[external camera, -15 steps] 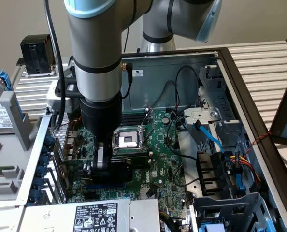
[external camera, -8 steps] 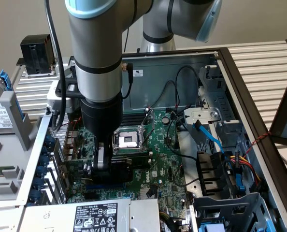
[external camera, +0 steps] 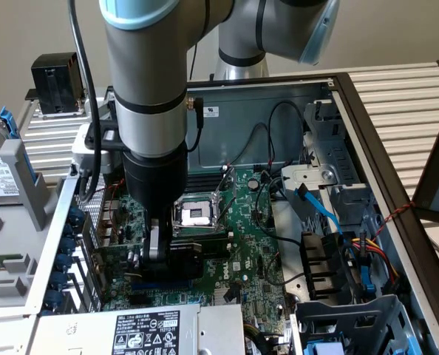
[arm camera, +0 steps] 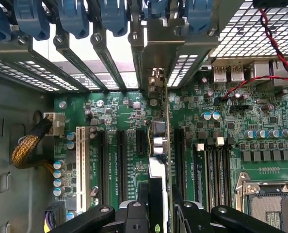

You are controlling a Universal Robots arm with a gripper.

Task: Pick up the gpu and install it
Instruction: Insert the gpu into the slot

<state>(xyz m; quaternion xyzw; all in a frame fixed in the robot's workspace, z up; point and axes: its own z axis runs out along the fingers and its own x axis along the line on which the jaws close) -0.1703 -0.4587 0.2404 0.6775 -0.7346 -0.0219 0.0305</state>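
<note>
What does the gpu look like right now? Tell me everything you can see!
The gpu is a small green card seen edge-on, standing upright over the big green motherboard, between its long black slots. It has a black block and silvery parts on it, and its metal end reaches the case's rear slot openings. The gripper has its fingers on either side of the card, holding it.

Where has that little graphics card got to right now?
The gpu stands on edge between the gripper fingers, over the motherboard slots, just beside the empty processor socket.
</note>
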